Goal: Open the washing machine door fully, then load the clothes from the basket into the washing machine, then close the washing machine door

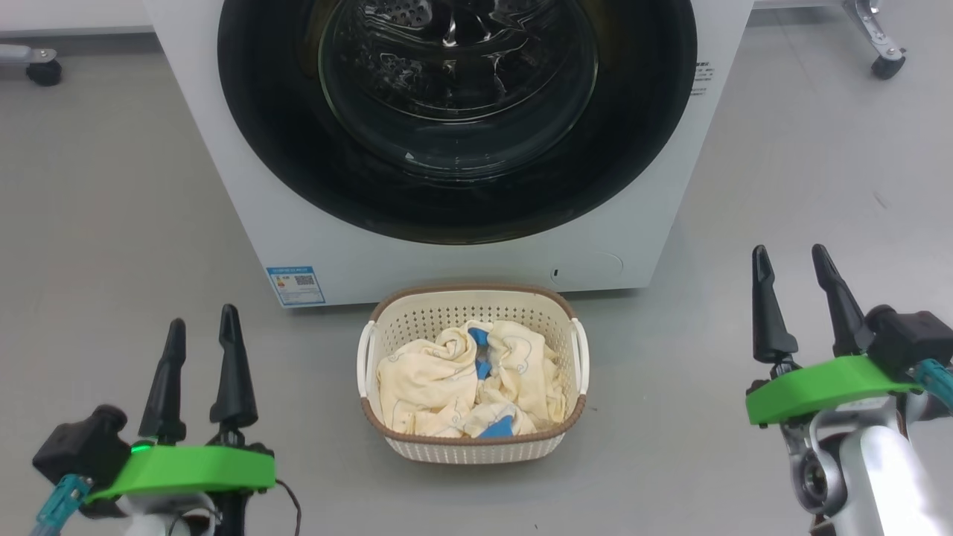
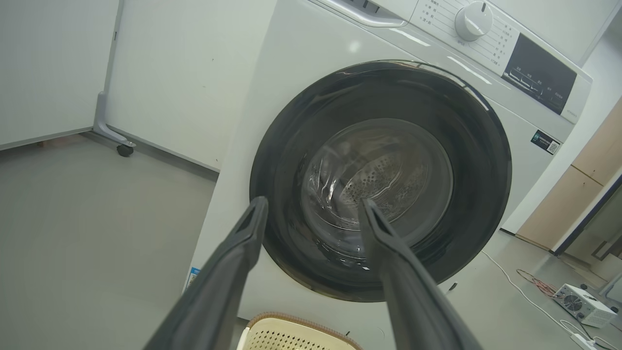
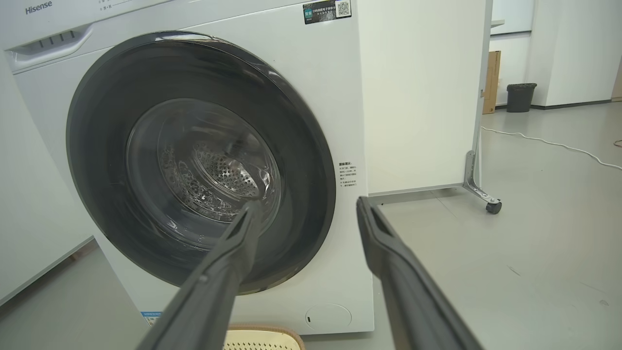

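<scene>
1. The large round washing machine door [image 1: 298, 149], a glossy black ring around a bulging clear glass window, sits shut in the front of the big white box-shaped washing machine [image 1: 246, 223]; opening it is the step in hand
2. The small cream-white perforated plastic basket [image 1: 476, 447] with a brown rim stands on the grey floor [image 1: 112, 223] just before the machine, below the door, holding the pale yellow, blue-patched clothes [image 1: 439, 387]
3. The left gripper [image 1: 202, 318] and right gripper [image 1: 789, 251] hang either side of the basket, well apart from it, jaws released and holding nothing
4. No handle or catch can be made out on the ring; best find the latch edge first, hook one jaw behind it, and pull along the hinge's arc, not straight out
5. The door will likely swing clear above the basket, yet its lower edge wants watching; carry the swing until fully wide
</scene>
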Motion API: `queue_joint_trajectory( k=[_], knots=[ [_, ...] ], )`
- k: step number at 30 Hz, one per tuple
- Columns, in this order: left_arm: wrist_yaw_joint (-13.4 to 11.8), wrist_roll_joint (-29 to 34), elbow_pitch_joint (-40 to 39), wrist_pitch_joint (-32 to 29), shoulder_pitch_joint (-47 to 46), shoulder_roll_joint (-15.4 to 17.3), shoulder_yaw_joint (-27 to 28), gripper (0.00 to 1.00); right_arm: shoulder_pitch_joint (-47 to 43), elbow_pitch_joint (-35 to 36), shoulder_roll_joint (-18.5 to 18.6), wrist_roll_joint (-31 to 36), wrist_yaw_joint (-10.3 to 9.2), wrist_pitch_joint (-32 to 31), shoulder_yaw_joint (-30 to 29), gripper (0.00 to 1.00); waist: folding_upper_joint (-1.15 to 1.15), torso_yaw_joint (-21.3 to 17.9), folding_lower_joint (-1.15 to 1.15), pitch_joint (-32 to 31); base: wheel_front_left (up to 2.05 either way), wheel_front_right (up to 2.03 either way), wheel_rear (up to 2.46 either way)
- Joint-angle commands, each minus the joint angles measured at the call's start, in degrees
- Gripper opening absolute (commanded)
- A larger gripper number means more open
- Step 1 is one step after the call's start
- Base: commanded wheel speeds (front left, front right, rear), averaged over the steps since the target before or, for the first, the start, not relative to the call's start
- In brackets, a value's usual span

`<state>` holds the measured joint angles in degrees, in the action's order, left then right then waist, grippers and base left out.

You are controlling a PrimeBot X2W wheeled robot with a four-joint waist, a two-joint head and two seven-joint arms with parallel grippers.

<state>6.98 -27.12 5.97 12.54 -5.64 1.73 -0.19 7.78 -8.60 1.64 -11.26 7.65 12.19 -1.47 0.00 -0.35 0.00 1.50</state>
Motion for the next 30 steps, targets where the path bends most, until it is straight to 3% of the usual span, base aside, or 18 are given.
queue_joint_trajectory(
  k=[1,12,19,30],
  knots=[
    [-0.26,2.11,-1.79,0.65,-3.14,1.06,1.49,1.0,3.25,1.96,1.14,1.64,-0.15,1.0,1.4,1.0,0.0,0.01,0.0,-0.01,0.0,0.0,0.0],
    [-3.07,15.59,-0.02,2.46,-3.36,1.15,-1.91,1.0,4.03,-0.88,1.24,8.68,-0.16,2.81,2.16,1.0,0.0,0.08,0.0,0.03,0.0,0.0,0.0],
    [-3.22,16.08,4.32,2.46,-3.35,1.15,-3.28,1.0,4.02,-3.55,1.24,5.99,-0.16,2.81,1.81,1.0,0.0,-0.01,0.0,-0.03,0.0,0.0,0.0],
    [-5.43,17.94,6.93,2.46,-3.89,1.15,-3.43,1.0,4.04,-5.2,1.23,4.26,-0.16,2.81,1.49,1.0,0.0,-0.09,0.0,0.09,0.0,0.0,0.0]
  ],
)
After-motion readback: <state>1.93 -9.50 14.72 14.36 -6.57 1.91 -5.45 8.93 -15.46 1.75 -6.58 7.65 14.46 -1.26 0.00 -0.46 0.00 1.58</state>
